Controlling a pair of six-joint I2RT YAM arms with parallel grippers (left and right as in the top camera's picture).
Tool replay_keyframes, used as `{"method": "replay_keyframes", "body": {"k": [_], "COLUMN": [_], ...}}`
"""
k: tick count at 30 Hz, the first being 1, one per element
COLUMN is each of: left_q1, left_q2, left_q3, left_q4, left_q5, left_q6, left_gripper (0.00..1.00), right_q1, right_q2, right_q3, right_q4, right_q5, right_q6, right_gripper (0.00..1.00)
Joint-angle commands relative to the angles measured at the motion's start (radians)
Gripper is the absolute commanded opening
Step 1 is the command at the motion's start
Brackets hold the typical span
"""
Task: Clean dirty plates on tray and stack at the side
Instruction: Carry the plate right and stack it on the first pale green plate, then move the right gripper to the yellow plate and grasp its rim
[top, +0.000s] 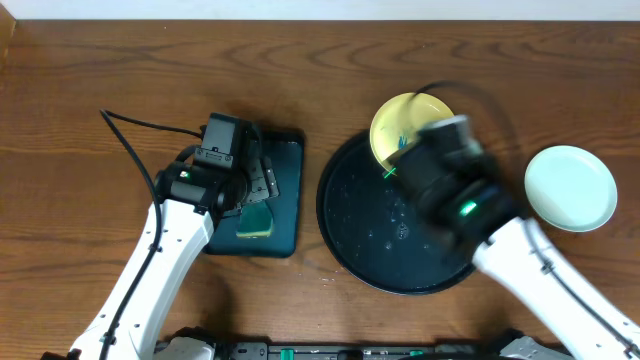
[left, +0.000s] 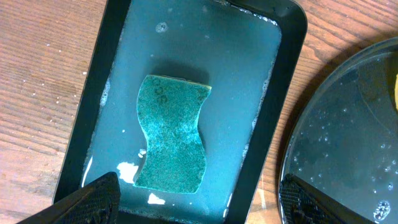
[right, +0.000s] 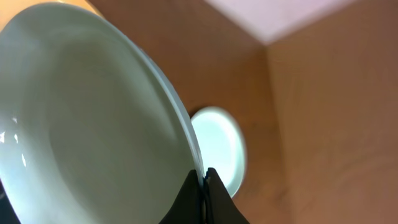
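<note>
**Right arm holds a plate over the tray; side stack looks next**

Right end effector (right: 202, 188) is closed, pinching the rim of a pale mint held plate (right: 81, 124) above the black tray (top: 360, 240). The overhead view hides that plate under the blurred arm. No smear shows on its face, so the likely step is to set it on the second mint plate (top: 570, 187), which lies flat on the tabletop (top: 100, 60) just right of the black tray.

To do it well:
- Level the plate before lowering.
- Centre it over the lower plate.
- Let go only once the rims nest, since the thin rim pinch may slip.

The held plate is round, so it has no long axis. It hangs steeply tilted, hollow face toward the wrist camera.

Yellow plate (top: 400, 120), green-smeared, sits face up at the black tray's far edge, overlapping the rim. Left end effector (left: 200, 190) is open over the sponge (left: 173, 140) in the teal tray (left: 249, 74), left of the black tray.
</note>
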Motion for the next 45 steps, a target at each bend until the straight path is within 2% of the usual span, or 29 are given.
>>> {"method": "replay_keyframes", "body": {"k": [1, 6, 9, 14, 20, 25, 30, 32, 33, 36, 37, 39, 42, 45], "left_q1": [0.003, 0.003, 0.003, 0.003, 0.003, 0.003, 0.003, 0.003, 0.003, 0.003, 0.003, 0.003, 0.003, 0.003], "left_q2": [0.004, 0.004, 0.004, 0.004, 0.004, 0.004, 0.004, 0.004, 0.004, 0.004, 0.004, 0.004, 0.004, 0.004], "left_q3": [0.021, 0.021, 0.021, 0.021, 0.021, 0.021, 0.021, 0.021, 0.021, 0.021, 0.021, 0.021, 0.021, 0.021], "left_q4": [-0.004, -0.004, -0.004, -0.004, -0.004, -0.004, -0.004, -0.004, -0.004, -0.004, -0.004, -0.004, -0.004, -0.004], "left_q5": [-0.002, -0.002, -0.002, -0.002, -0.002, -0.002, -0.002, -0.002, -0.002, -0.002, -0.002, -0.002, -0.002, -0.002], "left_q6": [0.006, 0.006, 0.006, 0.006, 0.006, 0.006, 0.006, 0.006, 0.006, 0.006, 0.006, 0.006, 0.006, 0.006], "left_gripper": [0.83, 0.83, 0.83, 0.83, 0.83, 0.83, 0.83, 0.83, 0.83, 0.83, 0.83, 0.83, 0.83, 0.83], "right_q1": [-0.232, -0.616, -0.811, -1.091, -1.298, -1.362, -1.359, -1.360, -1.360, -1.356, -1.346, -1.316, -1.224, -1.097], "right_q2": [-0.016, -0.016, -0.014, 0.014, 0.103, 0.230, 0.338, 0.349, 0.342, 0.304, 0.273, 0.223, 0.151, 0.125], "right_q3": [0.019, 0.019, 0.019, 0.019, 0.019, 0.018, 0.018, 0.019, 0.022, 0.035, 0.038, 0.038, 0.038, 0.038], "right_q4": [0.019, 0.065, 0.094, 0.152, 0.203, 0.187, 0.199, 0.227, 0.246, 0.280, 0.304, 0.323, 0.306, 0.265], "right_q5": [-0.451, -0.805, -0.945, -0.974, -0.935, -0.864, -0.944, -1.022, -1.120, -1.379, -1.497, -1.594, -1.602, -1.553], "right_q6": [0.014, 0.016, 0.023, 0.138, 0.192, 0.189, 0.114, 0.077, 0.028, -0.032, -0.039, -0.049, -0.096, -0.150], "right_gripper": [0.01, 0.01, 0.01, 0.01, 0.01, 0.01, 0.01, 0.18, 0.25, 0.40, 0.43, 0.46, 0.55, 0.56]}}
